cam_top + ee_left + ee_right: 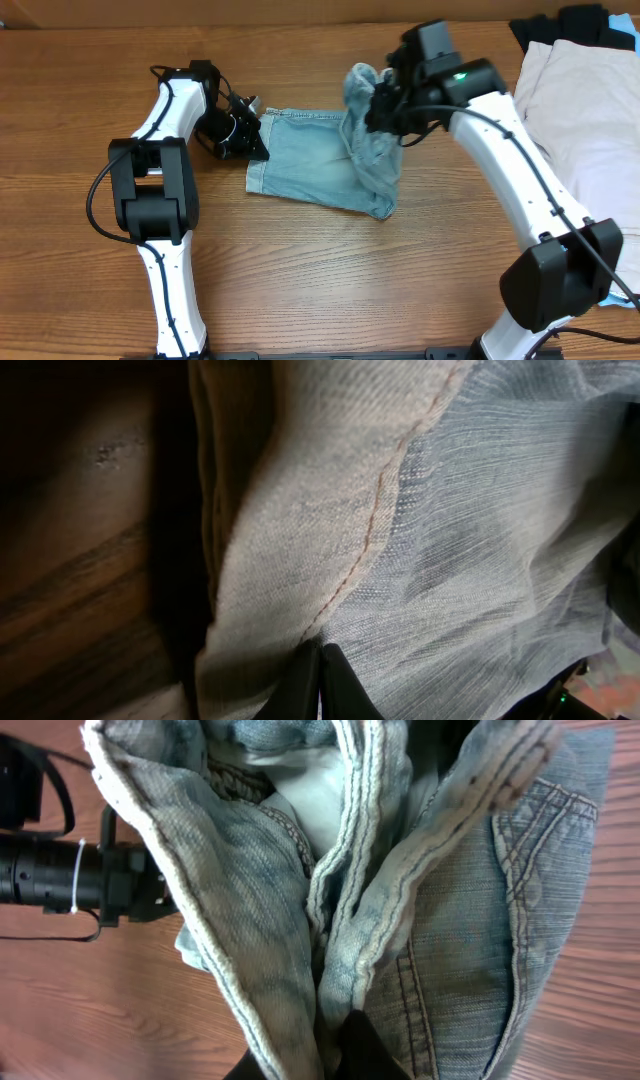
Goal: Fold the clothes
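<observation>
The light-blue denim shorts lie in the middle of the table, leg hems to the left. My left gripper is shut on the fabric at the middle of the shorts' left edge; the left wrist view shows its fingertips pinched on pale denim with an orange seam. My right gripper is shut on the waistband end and holds it lifted and bunched above the right part of the shorts. The right wrist view shows its fingers buried in denim folds with pocket stitching.
A beige garment lies at the right edge of the table, with black and sky-blue cloth behind it at the back right corner. Bare wooden tabletop lies in front of the shorts.
</observation>
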### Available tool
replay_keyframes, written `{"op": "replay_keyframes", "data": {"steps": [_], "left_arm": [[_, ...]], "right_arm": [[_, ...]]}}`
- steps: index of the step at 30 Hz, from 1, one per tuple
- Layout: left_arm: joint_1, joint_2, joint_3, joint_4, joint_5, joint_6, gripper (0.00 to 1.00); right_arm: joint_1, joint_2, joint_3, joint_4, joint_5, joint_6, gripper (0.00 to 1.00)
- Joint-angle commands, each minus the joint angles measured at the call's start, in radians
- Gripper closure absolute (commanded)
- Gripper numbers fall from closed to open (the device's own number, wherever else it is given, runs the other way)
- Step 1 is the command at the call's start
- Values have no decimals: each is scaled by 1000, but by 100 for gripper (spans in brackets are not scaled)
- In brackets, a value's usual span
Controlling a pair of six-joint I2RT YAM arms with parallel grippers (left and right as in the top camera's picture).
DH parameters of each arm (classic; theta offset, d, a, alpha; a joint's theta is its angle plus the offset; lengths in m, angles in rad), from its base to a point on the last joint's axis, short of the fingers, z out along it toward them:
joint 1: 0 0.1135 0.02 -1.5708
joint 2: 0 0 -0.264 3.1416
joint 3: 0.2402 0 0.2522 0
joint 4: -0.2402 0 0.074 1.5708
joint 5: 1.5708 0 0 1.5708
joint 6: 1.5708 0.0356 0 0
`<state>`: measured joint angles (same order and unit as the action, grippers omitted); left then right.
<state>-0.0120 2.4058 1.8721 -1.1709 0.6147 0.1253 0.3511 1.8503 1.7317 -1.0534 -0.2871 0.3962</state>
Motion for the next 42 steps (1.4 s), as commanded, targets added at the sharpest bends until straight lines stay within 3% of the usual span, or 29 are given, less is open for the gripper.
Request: {"op": "replay_keyframes", "data": {"steps": [1, 13, 15, 18, 20, 23, 30, 35, 39, 42], "left_arm": [[-24, 18, -13, 21, -75, -20, 96], [-24, 18, -13, 21, -75, -26, 96], [-24, 18, -13, 20, -76, -26, 80], [-21, 18, -12, 17, -103, -90, 55], [-8, 18, 0, -3, -101, -106, 51], [17, 18, 57, -78, -115, -103, 50], [89, 18, 296, -306, -256, -103, 49], [139, 18, 558, -498, -413, -128, 44], [154, 15, 680, -517, -401, -159, 42], [148, 16, 690, -490, -393, -160, 41]], "right_arm": [[82, -6, 35, 55, 56, 94, 96], [235, 187, 35, 239, 85, 185, 96], [252, 201, 35, 262, 85, 184, 94], [272, 204, 35, 288, 84, 168, 62], [272, 203, 37, 297, 66, 150, 49], [250, 194, 37, 298, 9, 150, 38], [169, 148, 37, 286, -113, 150, 36], [155, 140, 37, 193, -92, 159, 36], [160, 144, 35, 10, 16, 175, 36], [160, 152, 3, -87, 43, 65, 37]]}}
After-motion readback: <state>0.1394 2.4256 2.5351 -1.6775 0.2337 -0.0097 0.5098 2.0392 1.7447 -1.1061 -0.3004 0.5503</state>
